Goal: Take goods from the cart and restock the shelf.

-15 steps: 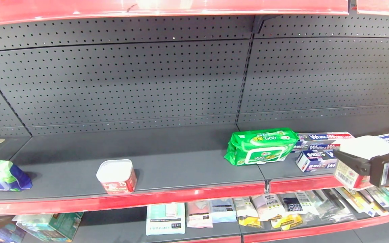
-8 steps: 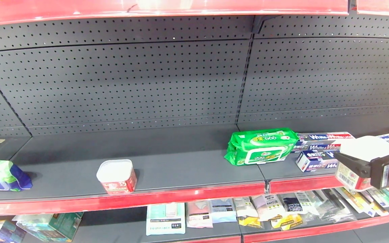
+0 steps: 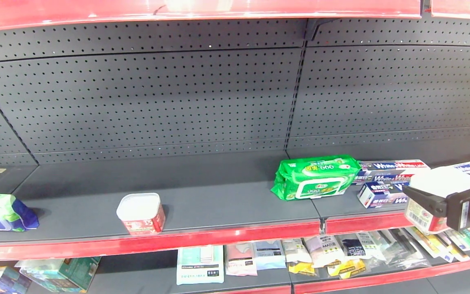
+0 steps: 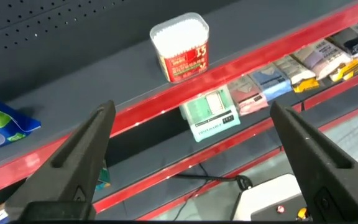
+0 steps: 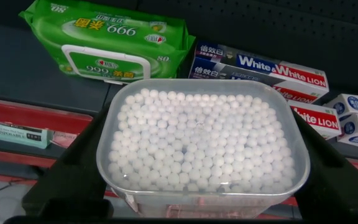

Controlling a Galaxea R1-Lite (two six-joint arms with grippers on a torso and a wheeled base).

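Tub (image 5: 201, 146): likely light, rigid plastic, smooth — hold across opposite walls, gently.
Right claw (image 3: 435, 200): clamped across those walls.
Left claw (image 4: 191, 115): wide open, empty.

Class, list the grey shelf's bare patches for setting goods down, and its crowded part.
Bare: between the cotton swab tub and green wipes pack; also between the tub and blue-green pack. Crowded: toothpaste boxes beside the wipes.
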